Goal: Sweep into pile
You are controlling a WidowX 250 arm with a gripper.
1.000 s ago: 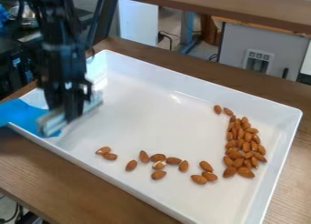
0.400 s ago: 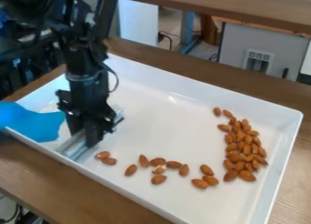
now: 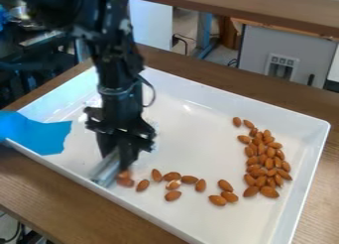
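Holds the bar [image 3: 104,170] clamped in the gripper [image 3: 117,160], with most nuts [image 3: 269,162] piled at right and the near row [image 3: 189,179] yet to gather.

The black arm [image 3: 118,54] came in from the view's upper left, over the tray's [image 3: 228,96] upper-left edge, and bent down to a nearly upright forearm and wrist [image 3: 120,96]. A thin black cable [image 3: 154,91] looped out on the wrist's right-hand side. The gripper [image 3: 116,158] hung pointing down, leaning slightly, close to the tray's lower-left edge and nearer its left corner than its bottom one. Its two fingers were closed on a silver tool [image 3: 104,171].
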